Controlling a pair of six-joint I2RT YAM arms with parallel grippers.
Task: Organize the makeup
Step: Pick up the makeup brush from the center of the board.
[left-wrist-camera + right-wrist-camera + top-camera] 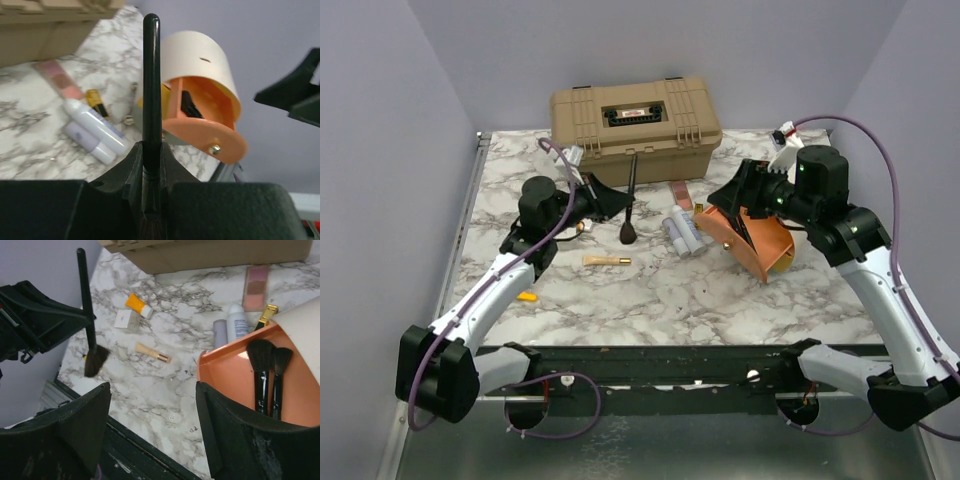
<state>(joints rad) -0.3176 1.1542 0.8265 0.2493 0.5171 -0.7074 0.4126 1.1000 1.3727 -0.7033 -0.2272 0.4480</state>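
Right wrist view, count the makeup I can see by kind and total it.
Black brushes: 3
Pale tubes: 2
Orange tube: 1
Tan stick: 1
Pink palette: 1
Gold-capped piece: 1
White box: 1
Total: 10

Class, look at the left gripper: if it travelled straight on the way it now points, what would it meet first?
Most likely the cream-and-orange organizer: its open drawer's front faces the left gripper, which holds a black brush. The pale tubes lie to the side of that line. Depth is unclear.
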